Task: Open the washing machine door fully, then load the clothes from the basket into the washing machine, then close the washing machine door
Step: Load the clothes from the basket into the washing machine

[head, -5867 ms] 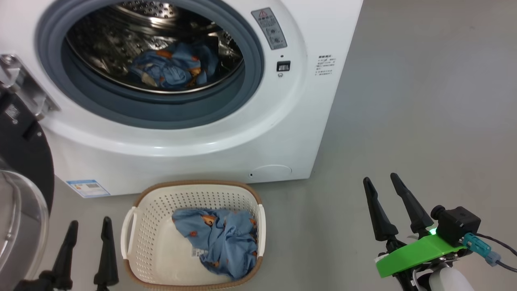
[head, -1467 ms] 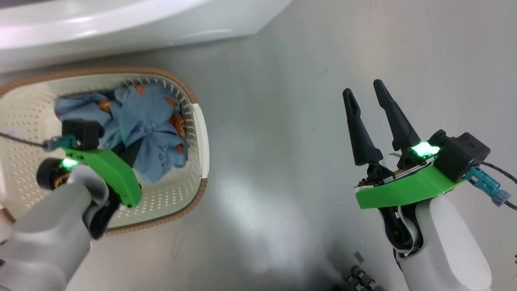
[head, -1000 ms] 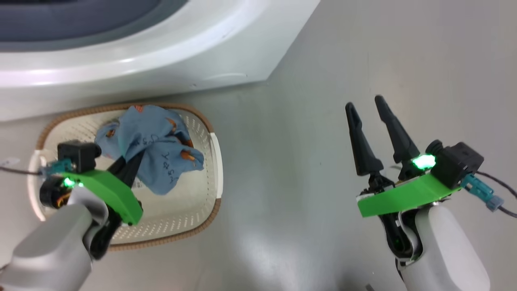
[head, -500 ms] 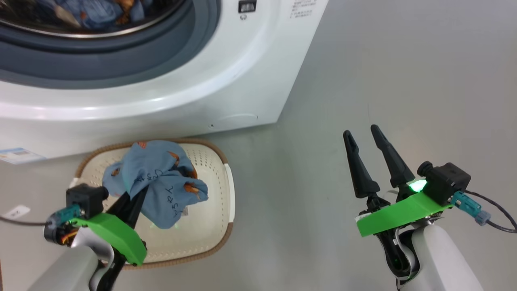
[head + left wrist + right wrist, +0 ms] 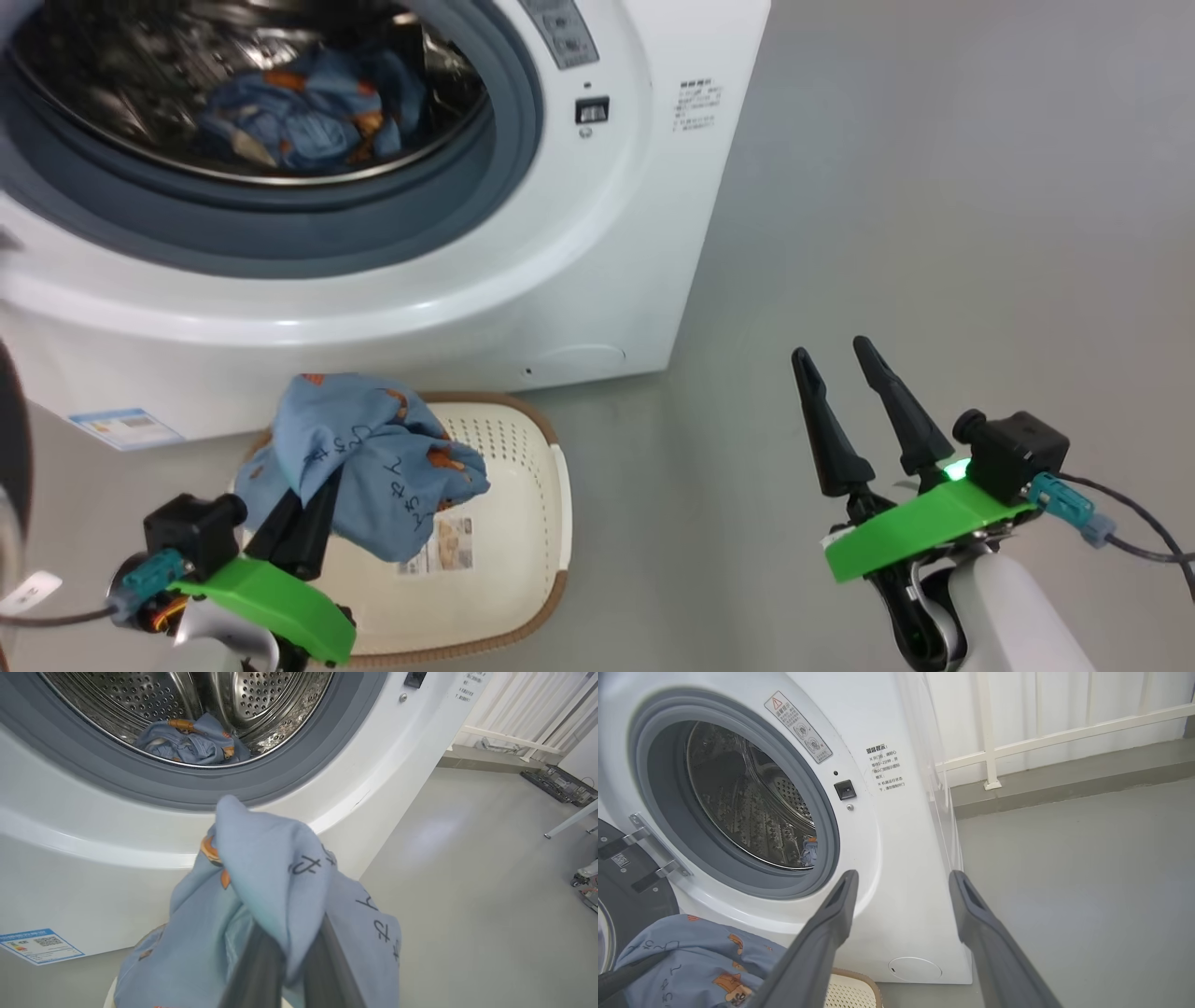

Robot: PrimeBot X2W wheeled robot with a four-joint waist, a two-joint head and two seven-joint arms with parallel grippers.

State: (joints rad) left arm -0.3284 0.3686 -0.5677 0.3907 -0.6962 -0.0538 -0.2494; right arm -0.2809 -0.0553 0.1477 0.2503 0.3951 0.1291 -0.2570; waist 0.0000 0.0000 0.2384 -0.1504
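Observation:
My left gripper (image 5: 313, 490) is shut on a light blue garment (image 5: 373, 462) of the clothes and holds it above the cream basket (image 5: 523, 579), whose labelled bottom shows bare. In the left wrist view the garment (image 5: 261, 882) drapes over my fingers (image 5: 327, 961) in front of the washing machine (image 5: 93, 826). More blue clothes (image 5: 289, 121) lie in the steel drum. The washing machine door (image 5: 626, 891) stands open at the left on its silver hinge. Off to the right, my right gripper (image 5: 829, 350) hangs open and empty over the floor.
Grey floor stretches to the right of the machine. A white railing (image 5: 1017, 746) runs along the wall behind it. Dark equipment and a table leg (image 5: 560, 784) stand at the far right. A blue sticker (image 5: 121, 427) marks the machine's lower front.
My left gripper has lifted the blue garment up out of the basket toward the machine's opening. The head camera has tilted up, bringing the drum into view. The right gripper stays open.

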